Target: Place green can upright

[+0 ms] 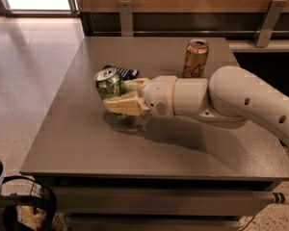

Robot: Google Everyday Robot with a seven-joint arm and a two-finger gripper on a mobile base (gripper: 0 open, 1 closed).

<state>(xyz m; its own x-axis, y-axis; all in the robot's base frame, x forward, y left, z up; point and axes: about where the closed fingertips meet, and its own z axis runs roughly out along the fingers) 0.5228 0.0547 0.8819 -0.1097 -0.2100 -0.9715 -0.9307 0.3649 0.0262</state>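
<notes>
**On the worktop (86, 143): green can (108, 83) clamped in the tool (116, 94)**

The grey worktop fills most of the view. A big white arm (245, 97) reaches in from the right, low over the surface. Its tool sits left of centre, with tan fingers (123, 105) closed around the green can. The can leans a bit, silver top up and toward the left. Can't tell if its base touches down. An orange-gold can (196, 58) stands upright near the back edge. A small dark blue packet (125, 72) lies just behind the green can.

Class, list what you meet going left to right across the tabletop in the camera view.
First the green and white aluminium drink can, clasped by the cream two-finger gripper → orange-gold aluminium can → rounded white arm elbow.
</notes>
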